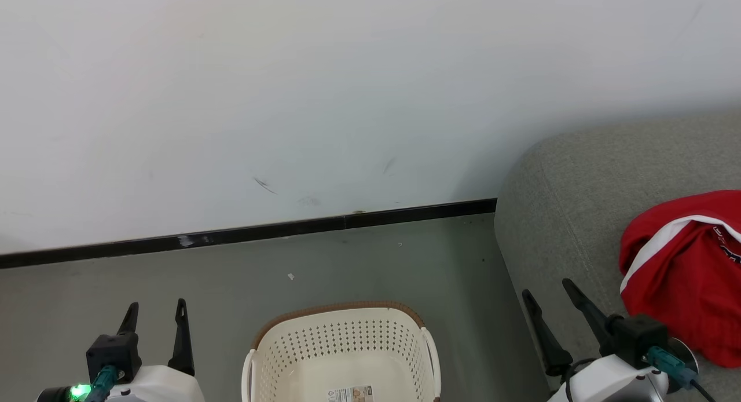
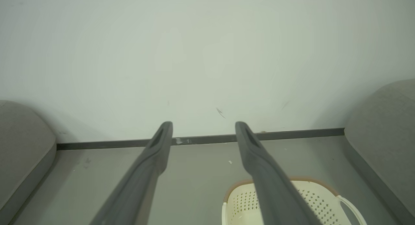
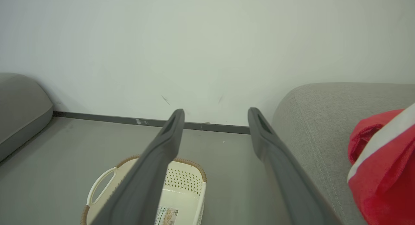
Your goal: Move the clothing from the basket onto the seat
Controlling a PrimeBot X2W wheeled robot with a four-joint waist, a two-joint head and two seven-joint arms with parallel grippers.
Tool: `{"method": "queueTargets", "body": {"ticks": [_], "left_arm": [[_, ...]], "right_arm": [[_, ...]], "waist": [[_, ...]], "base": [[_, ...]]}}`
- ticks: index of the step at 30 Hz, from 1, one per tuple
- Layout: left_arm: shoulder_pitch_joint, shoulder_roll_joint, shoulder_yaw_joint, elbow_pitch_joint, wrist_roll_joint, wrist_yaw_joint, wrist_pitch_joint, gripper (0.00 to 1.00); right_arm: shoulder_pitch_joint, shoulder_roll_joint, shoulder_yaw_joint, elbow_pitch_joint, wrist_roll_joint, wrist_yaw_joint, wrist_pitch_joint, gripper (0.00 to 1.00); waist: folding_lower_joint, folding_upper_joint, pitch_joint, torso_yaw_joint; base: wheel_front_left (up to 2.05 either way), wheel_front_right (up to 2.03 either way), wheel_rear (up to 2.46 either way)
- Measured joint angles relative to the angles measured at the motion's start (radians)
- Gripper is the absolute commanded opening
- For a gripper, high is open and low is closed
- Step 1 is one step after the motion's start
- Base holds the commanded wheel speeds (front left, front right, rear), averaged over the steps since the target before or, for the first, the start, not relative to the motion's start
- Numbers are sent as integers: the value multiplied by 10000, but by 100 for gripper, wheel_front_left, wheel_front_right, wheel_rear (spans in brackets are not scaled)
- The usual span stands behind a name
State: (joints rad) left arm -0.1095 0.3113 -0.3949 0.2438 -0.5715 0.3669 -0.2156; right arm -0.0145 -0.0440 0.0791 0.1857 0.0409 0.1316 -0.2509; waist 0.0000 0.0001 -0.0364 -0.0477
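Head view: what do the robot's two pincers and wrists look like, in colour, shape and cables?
The left pincer and the right pincer look alike: two long dark grey fingers, tapering, with a narrow slot near the tip, on a black block and a white rounded wrist. Each carries a teal plug; a green light glows beside the left one.

The right hand spreads its fingers wide, holding nothing, by the edge of the grey seat. The basket stands between the two hands; red clothing lies on the seat.
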Motion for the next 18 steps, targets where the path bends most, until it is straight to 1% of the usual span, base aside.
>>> {"method": "queueTargets", "body": {"ticks": [1, 2, 7, 14, 18], "left_arm": [[0, -2, 0, -4, 0, 0, 0, 100], [7, -50, -33, 63, 2, -2, 0, 0], [416, -527, -201, 395, -10, -15, 8, 0], [435, -619, 128, 339, -706, -192, 211, 0], [435, -709, 307, 286, -1202, -395, 313, 0]], "right_arm": [[50, 0, 0, -36, 21, 0, 0, 100], [127, 23, 10, 38, 19, 2, 8, 0], [552, 109, 52, 489, 36, 2, 36, 0], [733, 109, 198, 272, 690, 2, 36, 0], [785, 109, 291, 109, 1283, 2, 36, 0]], "waist": [[0, 0, 1, 5], [0, -1, 2, 11], [0, 0, 4, 14], [0, 0, 20, 21], [1, 0, 37, 34]], "base": [[0, 0, 0], [0, 0, 0], [0, 0, 0], [0, 0, 0], [0, 0, 0]]}}
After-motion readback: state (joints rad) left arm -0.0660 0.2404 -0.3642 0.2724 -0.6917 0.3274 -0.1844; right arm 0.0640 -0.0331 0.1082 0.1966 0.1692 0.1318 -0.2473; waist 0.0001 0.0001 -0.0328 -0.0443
